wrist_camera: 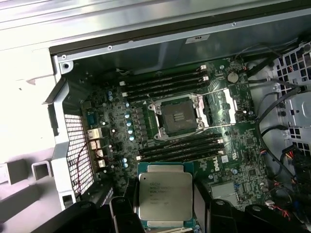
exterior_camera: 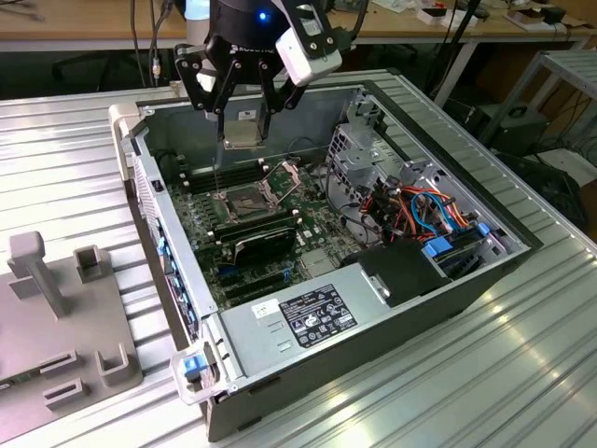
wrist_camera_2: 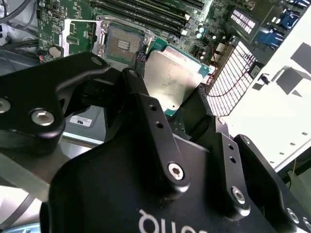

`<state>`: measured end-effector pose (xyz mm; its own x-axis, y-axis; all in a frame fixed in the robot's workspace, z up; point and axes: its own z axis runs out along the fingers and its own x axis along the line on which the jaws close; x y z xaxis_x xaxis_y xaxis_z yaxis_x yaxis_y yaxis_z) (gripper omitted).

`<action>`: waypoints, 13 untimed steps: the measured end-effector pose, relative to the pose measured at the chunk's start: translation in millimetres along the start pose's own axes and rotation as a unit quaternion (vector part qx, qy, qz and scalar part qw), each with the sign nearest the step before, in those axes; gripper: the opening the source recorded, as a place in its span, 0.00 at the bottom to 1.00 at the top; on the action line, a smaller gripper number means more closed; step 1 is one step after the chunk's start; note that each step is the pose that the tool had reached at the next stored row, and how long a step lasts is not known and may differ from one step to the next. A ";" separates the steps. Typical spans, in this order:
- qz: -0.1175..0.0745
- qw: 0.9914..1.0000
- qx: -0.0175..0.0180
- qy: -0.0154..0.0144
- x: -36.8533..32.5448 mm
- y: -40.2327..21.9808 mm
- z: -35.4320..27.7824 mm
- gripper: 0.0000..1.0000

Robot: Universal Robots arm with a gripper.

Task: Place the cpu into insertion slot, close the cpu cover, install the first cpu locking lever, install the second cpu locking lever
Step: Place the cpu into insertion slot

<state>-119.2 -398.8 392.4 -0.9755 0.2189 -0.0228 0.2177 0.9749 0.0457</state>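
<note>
The black two-fingered gripper [exterior_camera: 242, 121] hangs above the open grey metal computer case [exterior_camera: 373, 359], its fingers [wrist_camera: 121, 216] clamped on opposite edges of the cpu [exterior_camera: 242, 133], a small flat square chip with a silver-grey metal top and a green border. In both wrist views the cpu [wrist_camera: 165, 196] sits level between the fingers, well clear of the green motherboard [wrist_camera: 252, 160]. The insertion slot [wrist_camera: 176, 116], a dark square socket with a metallic rim, lies bare between the long black memory slots [wrist_camera: 165, 82]. The cpu cover [exterior_camera: 287, 173], a thin silver frame plate, stands tilted up beside the slot.
</note>
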 end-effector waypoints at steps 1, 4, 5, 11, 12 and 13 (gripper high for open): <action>0.003 1.000 0.000 0.000 -0.1 0.0 0.0 0.55; 0.018 1.000 0.000 -0.001 -0.7 0.1 0.1 0.55; 0.022 1.000 0.001 -0.001 -0.8 0.1 0.1 0.55; 0.051 0.999 0.001 -0.002 -1.3 0.3 0.2 0.55; 0.054 0.999 0.001 -0.002 -1.3 0.3 0.2 0.55; 0.059 0.998 0.001 -0.003 -1.4 0.3 0.2 0.55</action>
<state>-117.8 -398.9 392.2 -0.9431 0.3318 -0.0227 0.3305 0.9427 0.0456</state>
